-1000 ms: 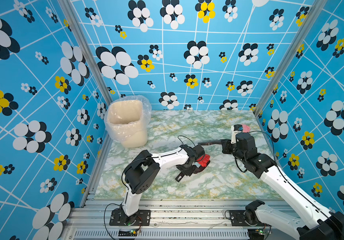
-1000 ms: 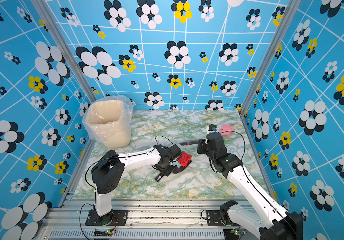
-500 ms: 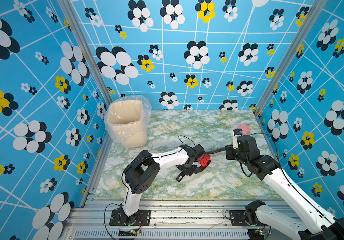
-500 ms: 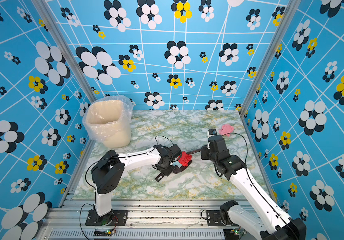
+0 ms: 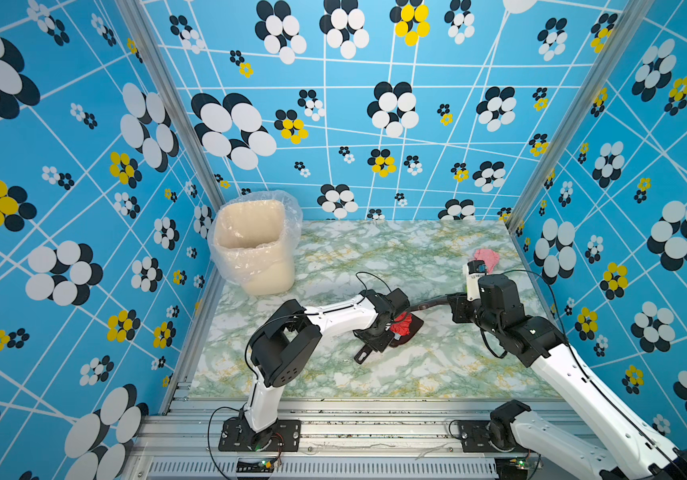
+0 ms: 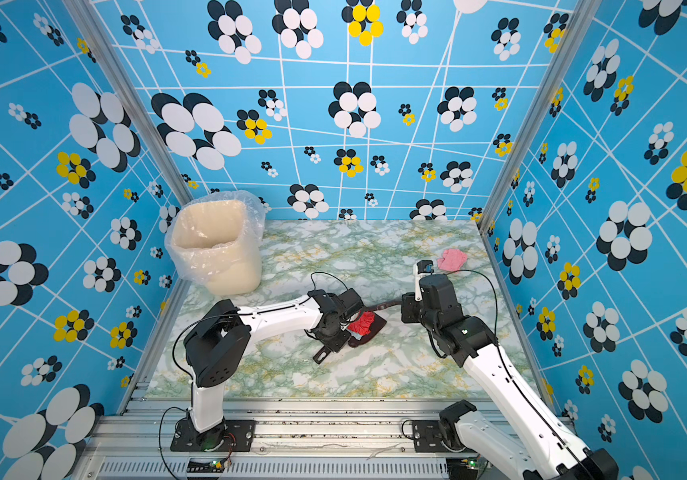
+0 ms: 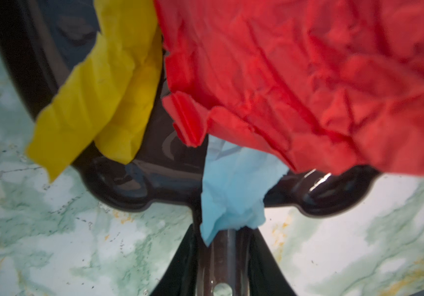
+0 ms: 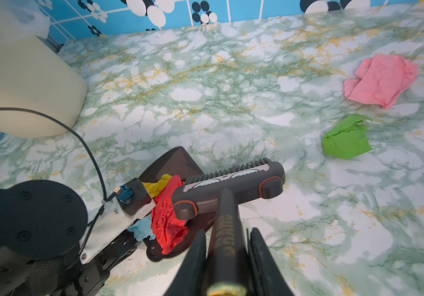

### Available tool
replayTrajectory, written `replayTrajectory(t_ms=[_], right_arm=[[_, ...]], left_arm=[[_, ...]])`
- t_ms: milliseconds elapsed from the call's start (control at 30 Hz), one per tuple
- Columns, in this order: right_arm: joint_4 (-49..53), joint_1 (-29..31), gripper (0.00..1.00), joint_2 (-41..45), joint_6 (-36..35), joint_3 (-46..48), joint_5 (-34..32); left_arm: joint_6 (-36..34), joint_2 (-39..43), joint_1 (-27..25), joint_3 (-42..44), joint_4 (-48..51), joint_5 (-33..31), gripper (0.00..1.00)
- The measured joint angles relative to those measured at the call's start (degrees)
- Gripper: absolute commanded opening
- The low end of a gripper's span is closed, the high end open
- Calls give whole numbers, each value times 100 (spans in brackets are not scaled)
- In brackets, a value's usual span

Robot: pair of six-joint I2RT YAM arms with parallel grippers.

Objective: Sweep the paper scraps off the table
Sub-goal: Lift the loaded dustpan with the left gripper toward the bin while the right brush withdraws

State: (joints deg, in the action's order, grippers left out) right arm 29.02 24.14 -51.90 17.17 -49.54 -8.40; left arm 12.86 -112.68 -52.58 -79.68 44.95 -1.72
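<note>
Pink, green crumpled paper scraps looked featherlight: sweep, not pinch. Right claw clamped grey bristle brush; left claw clamped brown dustpan.

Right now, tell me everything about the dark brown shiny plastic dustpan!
The dark brown shiny plastic dustpan rests on the marble-patterned table, near its middle. It has a rounded rim and a narrow handle, clamped by the left gripper. A red scrap, a yellow scrap and a light blue scrap of crumpled paper lie in it.
</note>
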Motion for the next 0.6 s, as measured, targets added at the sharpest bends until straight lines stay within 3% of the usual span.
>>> replayTrajectory(t_ms=[333,600], right_arm=[[131,-254,0,715,4,-151,-789],[584,-428,0,981,92,-315,-1353]], left_arm=[[-2,402,79,-17,225,0,0],[-35,656,304,-542,920,-2,0]])
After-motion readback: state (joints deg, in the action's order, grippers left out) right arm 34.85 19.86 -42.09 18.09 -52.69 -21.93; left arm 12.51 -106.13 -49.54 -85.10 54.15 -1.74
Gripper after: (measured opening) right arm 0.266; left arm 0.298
